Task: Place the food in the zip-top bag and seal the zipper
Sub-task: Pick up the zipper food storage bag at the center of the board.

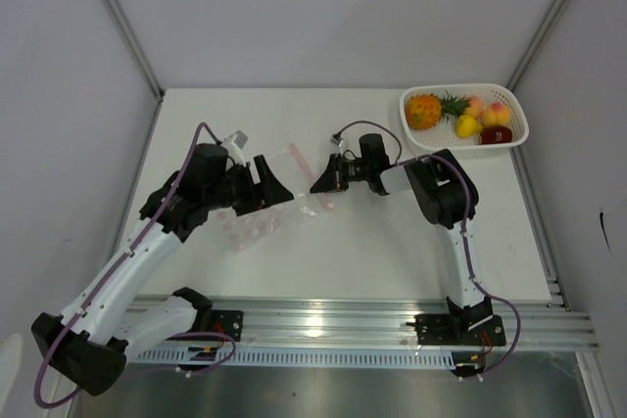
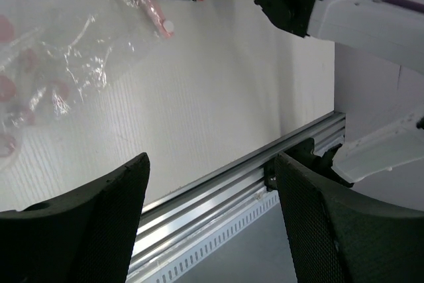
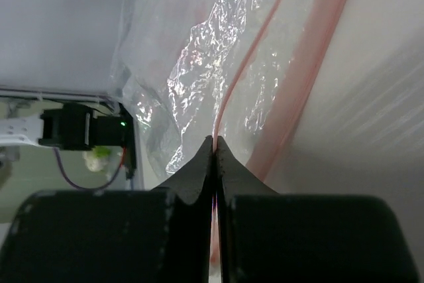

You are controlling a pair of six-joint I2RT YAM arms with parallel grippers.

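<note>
The right claw [image 3: 213, 147] is clenched on the thin pink-red zipper strip [image 3: 255, 44] of the clear, floppy plastic bag [image 1: 260, 227] lying on the tabletop [image 1: 392, 252] between the arms, probably to lift one lip open. The left claw [image 1: 272, 181] hovers released by the bag's other side, seemingly ready to steady it. The small toy fruits [image 1: 460, 116] sit well apart in a white mesh basket [image 1: 460, 88].

The top external camera looks steeply down from behind the bases over the whole table [image 1: 392, 242]. The left wrist camera looks low across it, past the left gripper's fingers [image 2: 86, 230], toward the right arm [image 2: 377, 11] and the rail [image 2: 218, 180]; the right wrist camera sits very close to the zip-top bag [image 3: 199, 64] (all three views share it).
</note>
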